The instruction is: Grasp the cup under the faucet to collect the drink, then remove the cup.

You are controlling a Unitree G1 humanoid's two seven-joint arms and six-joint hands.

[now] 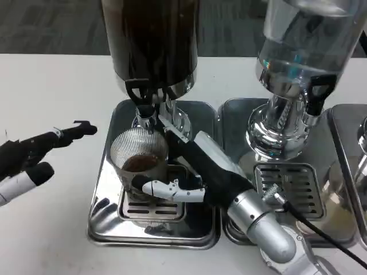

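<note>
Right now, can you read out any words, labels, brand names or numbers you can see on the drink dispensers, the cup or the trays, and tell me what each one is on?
None can be read. The dark drink dispenser, the clear dispenser, the ribbed cup at the right hand and the metal drip tray bear no legible text, label or number in the head view.

right hand closing for a grasp, left hand idle.
right forearm angles up from lower right, fingers closing round the ribbed cup; left hand hovers apart, fingers spread, holding nothing.
</note>
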